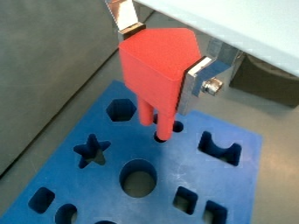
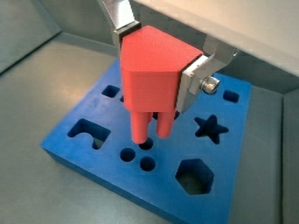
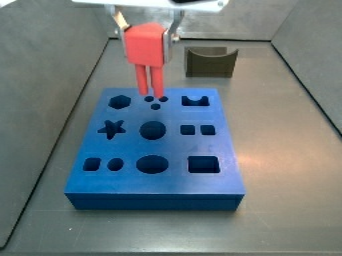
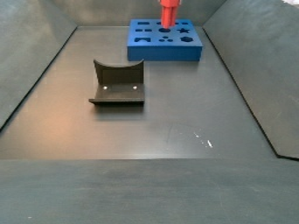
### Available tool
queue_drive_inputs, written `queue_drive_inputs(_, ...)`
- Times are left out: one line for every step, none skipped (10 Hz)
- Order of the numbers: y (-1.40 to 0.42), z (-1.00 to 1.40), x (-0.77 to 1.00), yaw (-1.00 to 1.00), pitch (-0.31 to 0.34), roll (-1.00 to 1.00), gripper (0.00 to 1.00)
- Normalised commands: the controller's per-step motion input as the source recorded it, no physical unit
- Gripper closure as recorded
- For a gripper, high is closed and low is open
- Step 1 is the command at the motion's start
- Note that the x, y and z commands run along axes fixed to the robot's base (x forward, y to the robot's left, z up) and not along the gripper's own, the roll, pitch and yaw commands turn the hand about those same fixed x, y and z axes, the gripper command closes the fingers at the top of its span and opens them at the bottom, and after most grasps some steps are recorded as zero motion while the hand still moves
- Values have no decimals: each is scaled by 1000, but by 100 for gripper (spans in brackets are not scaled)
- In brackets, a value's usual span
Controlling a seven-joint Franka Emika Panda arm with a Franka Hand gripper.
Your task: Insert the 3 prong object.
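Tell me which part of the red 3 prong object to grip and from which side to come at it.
Grip the wide block body of the 3 prong object, coming from above, jaws on its two flat opposite faces. That leaves the thin prongs free below to enter the small holes in the blue board. The gripper holds it just so now, upright, with the prong tips at the board's holes.
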Motion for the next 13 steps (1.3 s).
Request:
queue_drive_inputs(29, -303, 0, -329, -10, -89, 100)
queue_drive_inputs(23, -280, 0, -329, -4, -89, 100)
queue_drive_inputs(29, -257, 9, -337, 0, -84, 100)
queue_drive_inputs(26, -257, 29, -343, 0, -76, 100)
queue_drive_inputs(31, -260, 20, -351, 0, -67, 100)
queue_drive_inputs(54, -251, 29, -383, 0, -51, 100)
queue_drive_inputs(80, -186, 83, -414, 31, -26, 100)
queue_drive_inputs(134, -137, 197, -491, 60, -39, 100)
queue_drive_inputs(157, -154, 200, -583, 71, -16, 100)
queue_drive_inputs(180, -200, 169, -703, 106, 0, 100)
queue_drive_inputs(157, -234, 109, -786, 120, 0, 100)
queue_drive_inputs(160, -243, 37, -826, 133, 0, 100)
queue_drive_inputs(111, -254, 14, -806, 124, 0, 100)
